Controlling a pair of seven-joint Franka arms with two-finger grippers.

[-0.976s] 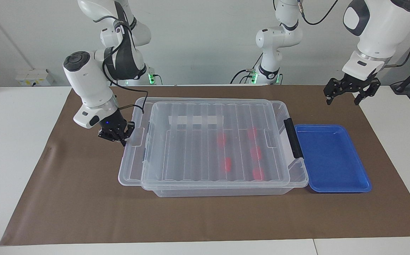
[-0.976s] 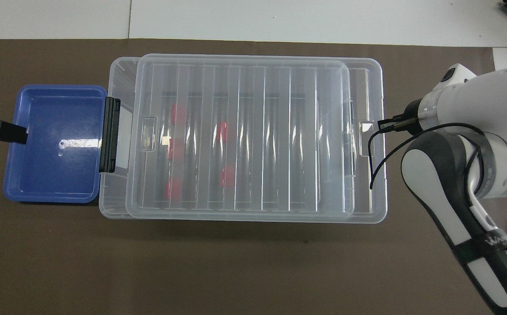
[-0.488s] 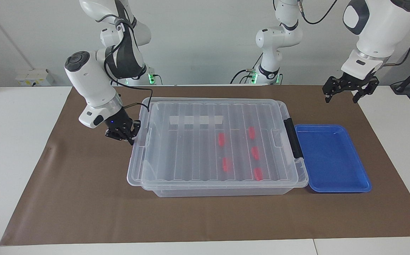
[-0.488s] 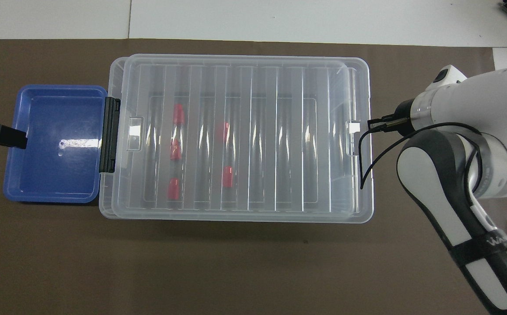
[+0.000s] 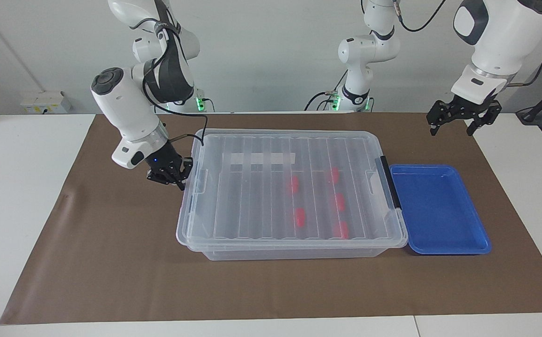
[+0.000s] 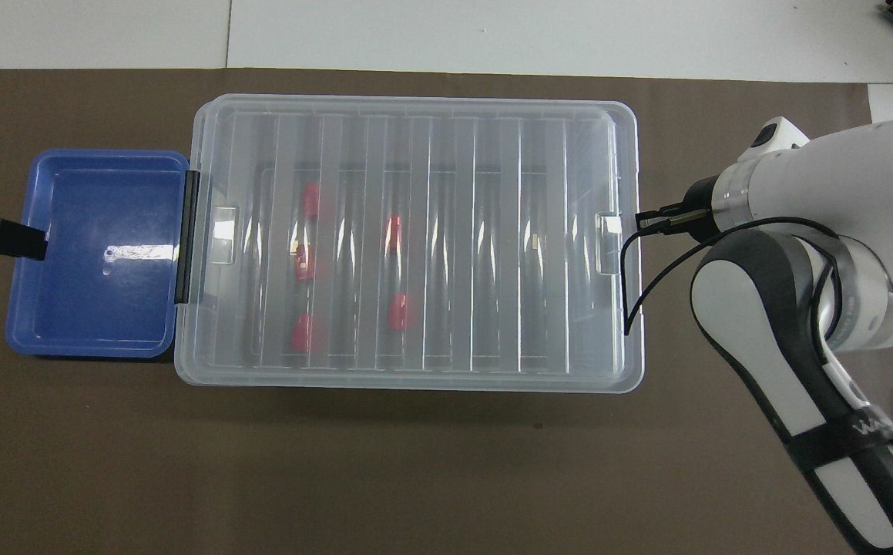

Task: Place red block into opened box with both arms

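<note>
Landmark: the box (image 5: 294, 248).

Box: stands mid-mat, long axis running from the right arm's end of the table toward the left arm's end. The lid (image 5: 261, 187) now sits square over it, covering it fully. A black latch (image 5: 387, 182) is at the end toward the left arm, and a blue tray (image 5: 439, 210) lies just beside that end.

Blocks: five red blocks (image 5: 299, 217) are visible through the lid, all inside the box, in the half toward the latch.

Right gripper (image 5: 170, 178): low at the box's unlatched end, at the lid's edge, fingertips pressed together. Whether it touches or pinches the lid edge cannot be told.

Left gripper (image 5: 458, 122): raised near the latch end, over the tray, fingers spread and empty; this arm waits.

Judgement: the blocks appear placed and the lid closed. What remains turns on the latch, which lies toward the left gripper, the nearer hand to it.
</note>
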